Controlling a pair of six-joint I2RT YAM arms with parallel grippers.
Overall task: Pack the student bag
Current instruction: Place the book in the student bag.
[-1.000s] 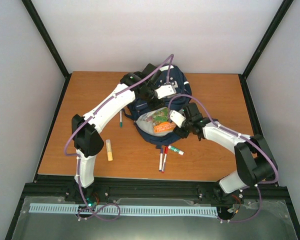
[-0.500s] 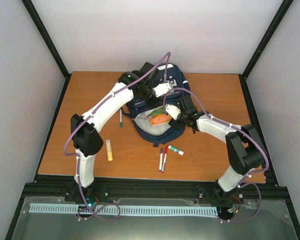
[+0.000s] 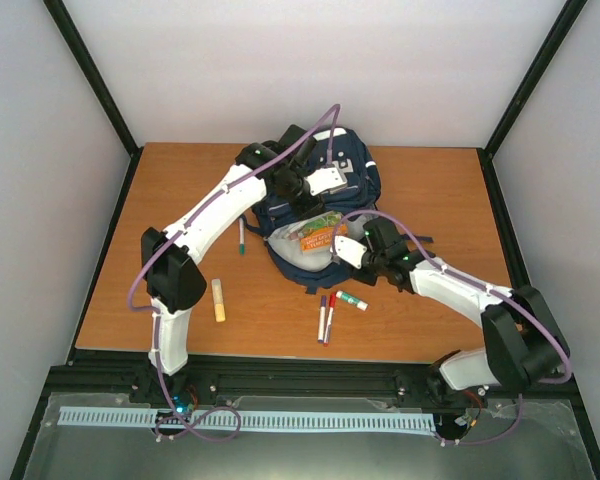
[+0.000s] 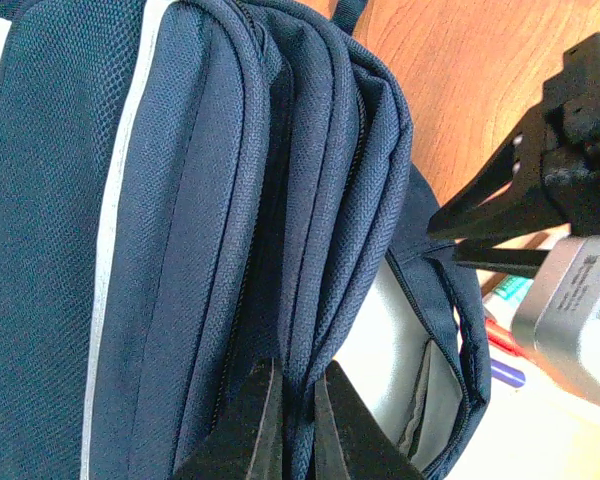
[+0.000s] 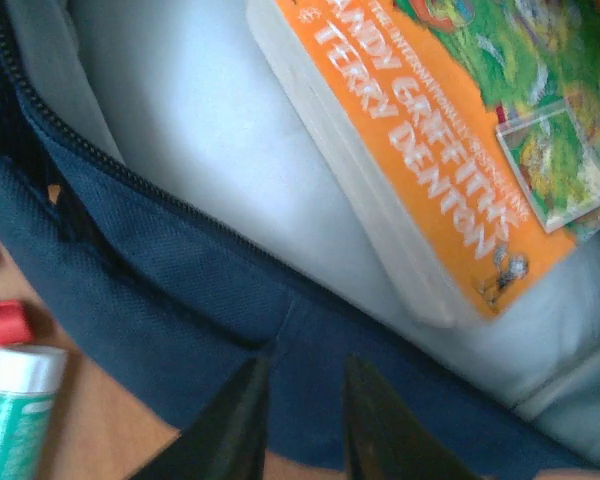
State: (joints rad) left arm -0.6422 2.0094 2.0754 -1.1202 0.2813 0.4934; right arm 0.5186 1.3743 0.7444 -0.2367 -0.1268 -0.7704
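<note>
The student bag [image 3: 325, 190], navy with white stripes, lies at mid table with its main pocket open towards me. My left gripper [image 3: 308, 186] is shut on a fold of the bag's upper edge [image 4: 298, 400] and holds the mouth open, showing the pale grey lining [image 4: 405, 350]. An orange and green book [image 3: 318, 232] lies in the opening, on the lining [image 5: 420, 170]. My right gripper [image 3: 346, 251] is open and empty, its fingers just over the bag's near rim [image 5: 180, 290].
Two markers [image 3: 326, 318] and a green-and-white tube [image 3: 352, 300] lie in front of the bag. A yellow glue stick [image 3: 219, 300] and a green pen [image 3: 242, 237] lie to its left. The red marker [image 5: 0, 322] shows beside the rim.
My right gripper moved a little and began to close over the bag's near rim. The left gripper has kept its hold on the bag.
</note>
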